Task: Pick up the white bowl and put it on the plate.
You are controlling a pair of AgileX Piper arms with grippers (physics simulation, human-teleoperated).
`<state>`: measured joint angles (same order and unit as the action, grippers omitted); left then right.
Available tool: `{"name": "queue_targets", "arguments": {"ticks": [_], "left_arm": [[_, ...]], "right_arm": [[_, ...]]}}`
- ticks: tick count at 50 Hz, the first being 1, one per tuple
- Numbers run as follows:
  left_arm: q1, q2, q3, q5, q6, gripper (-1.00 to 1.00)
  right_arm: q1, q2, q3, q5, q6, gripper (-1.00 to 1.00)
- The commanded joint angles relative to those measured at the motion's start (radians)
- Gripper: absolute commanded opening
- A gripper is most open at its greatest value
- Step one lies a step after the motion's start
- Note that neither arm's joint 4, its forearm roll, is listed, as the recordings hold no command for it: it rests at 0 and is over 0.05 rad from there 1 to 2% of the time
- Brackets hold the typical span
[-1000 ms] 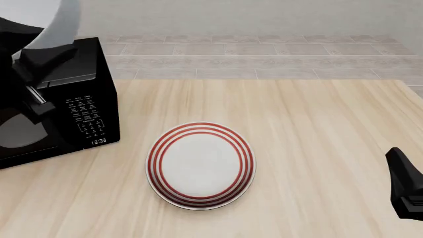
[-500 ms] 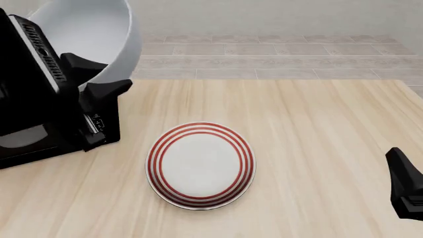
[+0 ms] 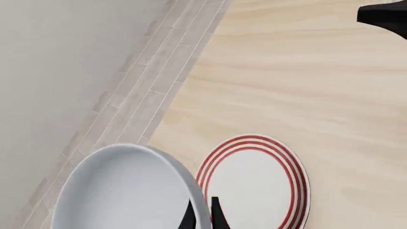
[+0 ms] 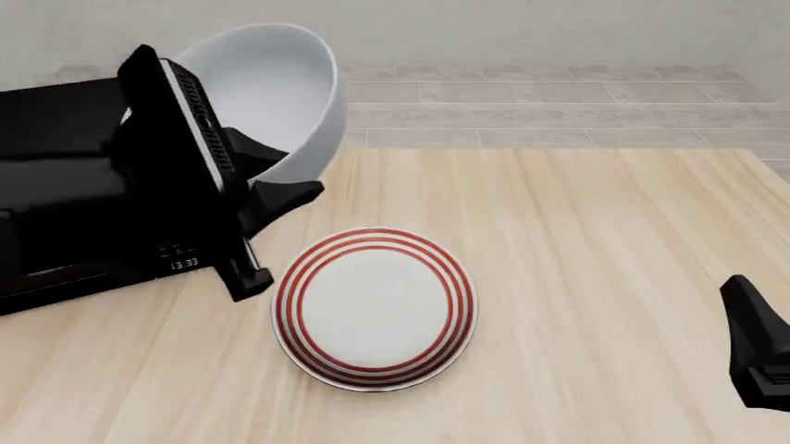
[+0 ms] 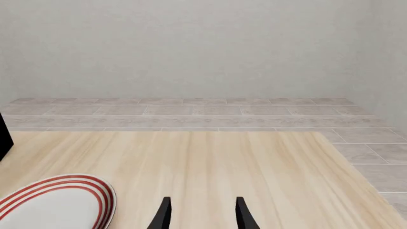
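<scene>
Since the frame half a second back, the white bowl (image 4: 274, 88) and the left arm carrying it have swung rightward and lower in the front view, away from the upper-left corner and toward the plate (image 4: 374, 308); the plate and the right gripper (image 4: 756, 356) have not shifted. Far left on the bench (image 4: 593, 259): a black microwave (image 4: 62, 222), mostly hidden behind the left arm. Next, the left gripper (image 3: 202, 215) is pinched onto the bowl's rim, one finger inside the wall and one outside, as the left wrist view shows. The bowl hangs in the air, tilted with its mouth turned toward the camera, above the bench just behind and left of the plate, not yet over its centre. Centre: the plate lies flat on the bench, nothing on it. Far right: the right gripper sits parked at the bench edge with its fingers spread apart and nothing between them. Handling judgement: the bowl looks rigid, glossy and likely slippery, probably brittle if dropped; a rim pinch on smooth wall is the only practical hold, and the tilt suggests it could rotate in the grip. It should be levelled before lowering so the base meets the plate flat inside the red rings.
</scene>
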<state>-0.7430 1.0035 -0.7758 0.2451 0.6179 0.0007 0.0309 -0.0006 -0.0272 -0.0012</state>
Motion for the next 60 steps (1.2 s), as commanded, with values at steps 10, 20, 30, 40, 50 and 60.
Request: {"name": "queue_targets", "arguments": {"ticks": [10,20,30,40,50,60], "left_arm": [[-0.075,0.075,-0.005,-0.025,-0.056,-1.00],[-0.098,0.124,-0.004,-0.006,-0.090,-1.00],[-0.075,0.162,0.024,-0.046,-0.075,-1.00],[-0.062,0.187,0.024,-0.061,-0.078,-1.00],[-0.079,0.197,0.015,-0.061,-0.093,-1.00],[-0.089,0.225,0.021,-0.086,-0.105,-1.00]], "right_arm": [[0.000,0.000,0.000,0.000,0.000,1.00],[0.000,0.000,0.000,0.000,0.000,1.00],[0.000,0.000,0.000,0.000,0.000,1.00],[0.000,0.000,0.000,0.000,0.000,1.00],[0.000,0.000,0.000,0.000,0.000,1.00],[0.000,0.001,0.000,0.000,0.000,1.00]]}}
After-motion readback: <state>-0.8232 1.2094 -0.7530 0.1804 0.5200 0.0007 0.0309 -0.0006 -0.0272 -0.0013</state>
